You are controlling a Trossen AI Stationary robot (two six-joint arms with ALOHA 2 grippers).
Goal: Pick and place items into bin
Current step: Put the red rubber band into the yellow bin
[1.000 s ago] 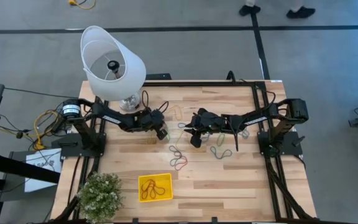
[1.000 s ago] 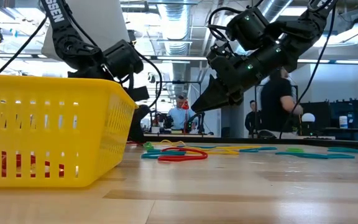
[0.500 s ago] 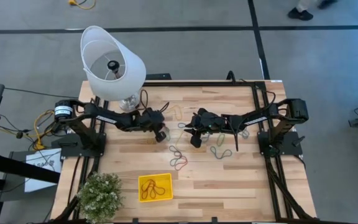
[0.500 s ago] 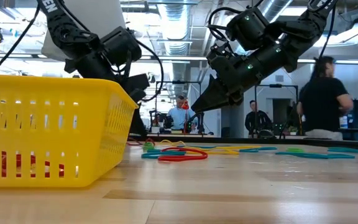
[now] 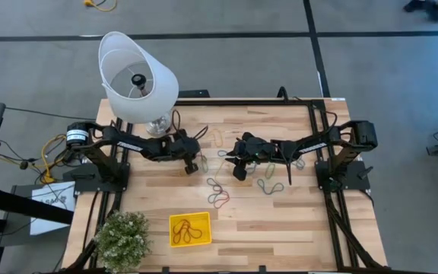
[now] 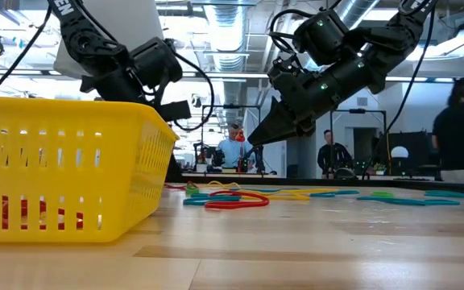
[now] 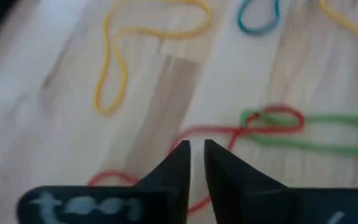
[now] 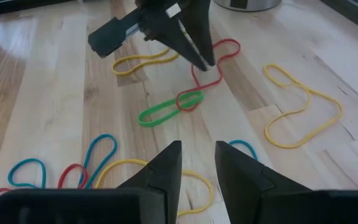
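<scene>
Loose rubber bands lie mid-table [image 5: 217,192]. A red band [image 7: 272,115] [image 8: 225,46] is linked with a green band [image 7: 316,130] [image 8: 163,112]. My left gripper [image 5: 192,164] [image 7: 194,146] [image 8: 207,62] points down at the red band, its fingers only a narrow gap apart, and the band runs under the tips. My right gripper [image 5: 237,173] [image 8: 199,152] [image 6: 256,138] hovers above the bands, slightly open and empty. The yellow bin [image 5: 171,228] [image 6: 63,169] sits near the table's near edge with a few bands inside. My left gripper stands from above with its fingertips [image 7: 182,152] over the red band's strand [image 7: 229,132], which lies flat on the table. I cannot tell whether the fingers touch it.
A white lampshade [image 5: 137,76] stands at the far left and a potted plant [image 5: 122,237] at the near left, beside the bin. Yellow [image 8: 303,112] and blue [image 8: 104,146] bands lie under the right gripper. People [image 6: 457,121] are in the room behind.
My left gripper has shifted a little toward the table's left edge and risen slightly. A person has walked across the room behind the table. The bands have stayed where they were.
</scene>
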